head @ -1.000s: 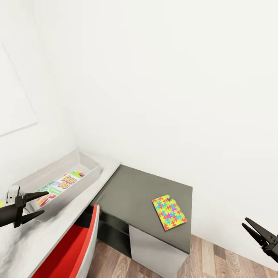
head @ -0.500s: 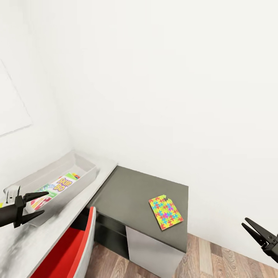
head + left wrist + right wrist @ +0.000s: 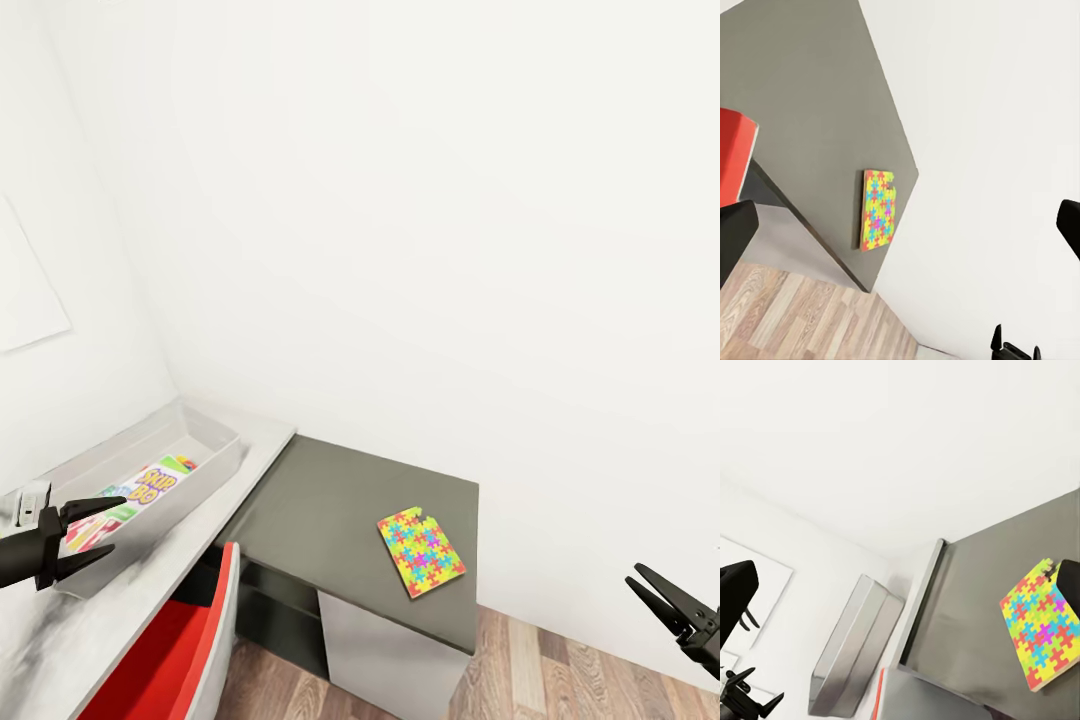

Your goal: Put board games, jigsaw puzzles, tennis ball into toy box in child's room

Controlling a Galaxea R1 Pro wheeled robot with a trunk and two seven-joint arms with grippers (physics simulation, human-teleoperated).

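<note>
The whole view has slid leftward as the robot turns. 1 jigsaw puzzle (image 3: 420, 539) lies near the dark surface's (image 3: 330, 500) front right corner; the toy box (image 3: 215, 455) sits apart on the pale surface. Both the left end effector (image 3: 100, 528) and right end effector (image 3: 650, 592) gape empty. A low approach could nudge the flat puzzle off the edge.
</note>
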